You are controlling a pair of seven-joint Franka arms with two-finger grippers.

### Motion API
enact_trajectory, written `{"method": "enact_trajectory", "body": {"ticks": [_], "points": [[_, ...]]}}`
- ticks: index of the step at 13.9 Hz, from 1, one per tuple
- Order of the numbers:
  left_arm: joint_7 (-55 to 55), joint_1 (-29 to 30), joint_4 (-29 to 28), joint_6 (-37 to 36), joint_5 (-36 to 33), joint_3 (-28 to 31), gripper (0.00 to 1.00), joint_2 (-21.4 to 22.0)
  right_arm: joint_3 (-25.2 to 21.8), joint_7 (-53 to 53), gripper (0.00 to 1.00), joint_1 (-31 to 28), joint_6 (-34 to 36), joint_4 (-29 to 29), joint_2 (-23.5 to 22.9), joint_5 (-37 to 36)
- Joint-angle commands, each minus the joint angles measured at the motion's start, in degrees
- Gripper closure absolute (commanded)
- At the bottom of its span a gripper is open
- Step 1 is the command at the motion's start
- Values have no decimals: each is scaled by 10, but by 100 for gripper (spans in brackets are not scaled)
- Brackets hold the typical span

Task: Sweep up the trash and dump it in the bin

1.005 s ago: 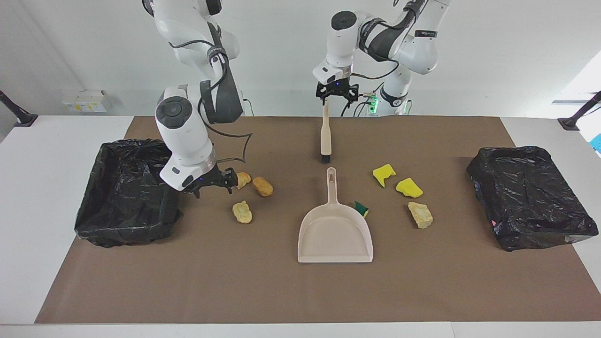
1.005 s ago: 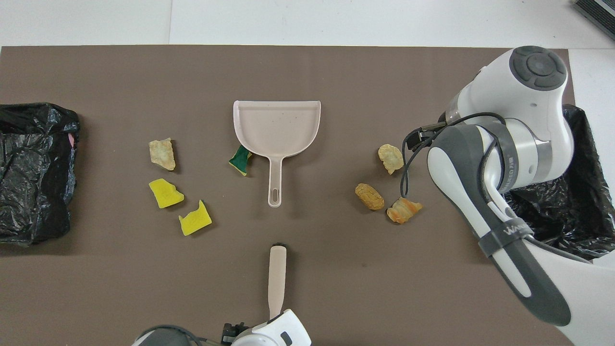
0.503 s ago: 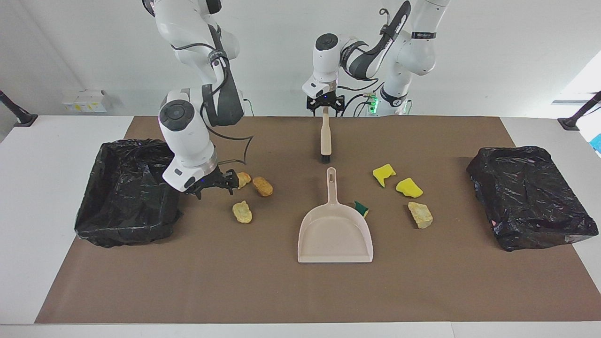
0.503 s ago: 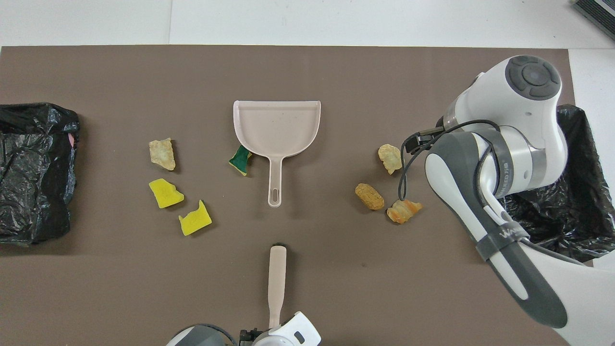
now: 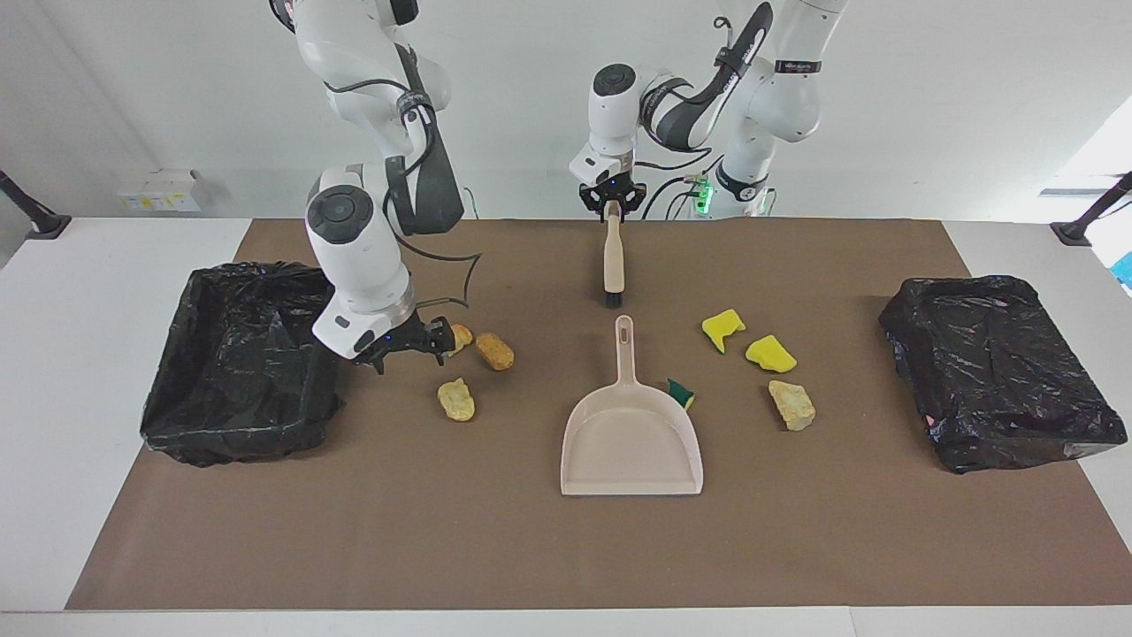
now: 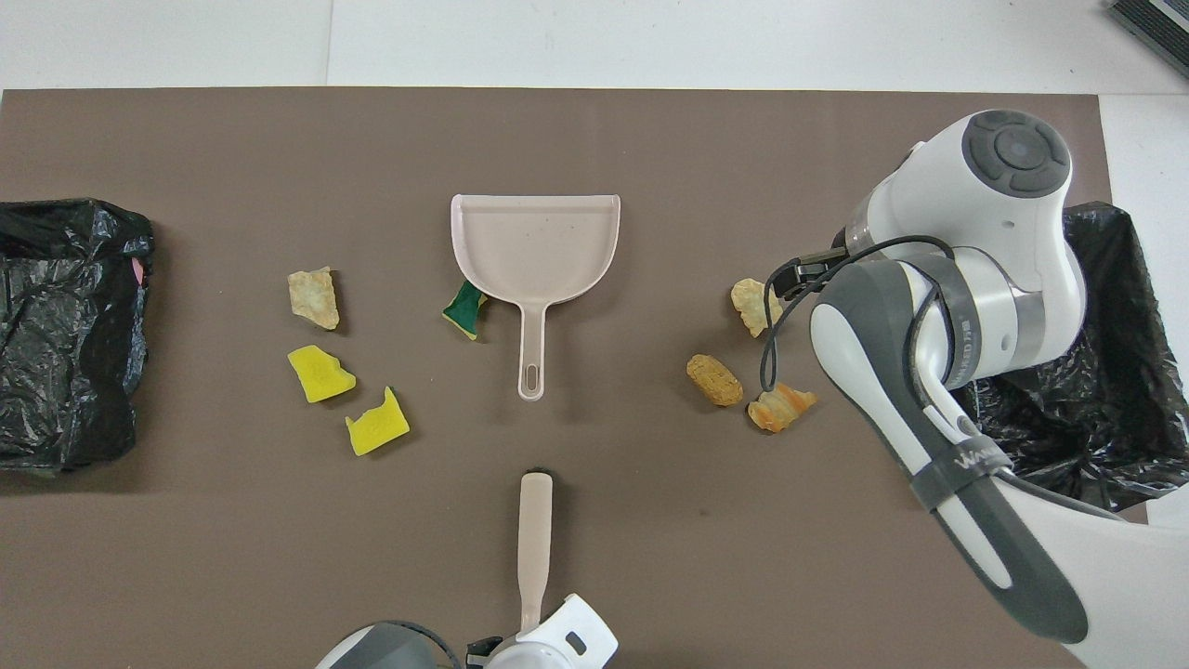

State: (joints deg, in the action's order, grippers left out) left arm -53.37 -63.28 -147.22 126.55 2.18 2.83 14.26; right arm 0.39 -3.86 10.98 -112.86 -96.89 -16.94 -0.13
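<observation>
A: The surface? The room?
B: Brown mat on a white table; white wall.
A: The trash?
B: Scattered around the dustpan; its handle points at the robots.
A: Grippers?
B: Left gripper clamps the brush handle. Right gripper is beside the lumps; it is fully open.

Dustpan and brush: smooth beige plastic, slight sheen. Table cover: matt brown paper. Bins lined with glossy, crinkled black plastic film. Yellow scraps at 3 o'clock of dustpan handle: porous sponge. Tan lumps: rough, crusty.
</observation>
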Motion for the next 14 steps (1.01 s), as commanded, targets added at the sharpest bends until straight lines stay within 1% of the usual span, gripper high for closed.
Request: {"method": "enact_trajectory", "body": {"ticks": [1,2,4,6,7,9,10,12,14], "points": [[-2,44,49,-75,-1,6,100,3,3,-46,0,15,15,34,-6,11],[-2,77,60,-95,-1,5,100,13,3,-80,0,25,12,35,-7,10],[-1,125,75,-113,-7,6,100,18,3,-133,0,49,-4,35,-7,17],[2,178,86,-130,-56,6,100,18,4,-165,0,70,-33,30,-7,22],[11,211,94,-131,-74,6,100,18,4,-174,0,83,-37,30,-7,22],[77,274,105,-128,-96,7,100,5,4,-260,0,130,-53,30,-16,23],[121,310,106,-125,-101,7,100,0,4,-306,0,146,-60,33,-29,16],[227,378,106,-116,-114,6,100,-7,4,-351,0,196,-65,37,-58,13],[323,449,106,-87,-114,6,100,-20,3,-409,0,234,-82,71,-96,7]]}}
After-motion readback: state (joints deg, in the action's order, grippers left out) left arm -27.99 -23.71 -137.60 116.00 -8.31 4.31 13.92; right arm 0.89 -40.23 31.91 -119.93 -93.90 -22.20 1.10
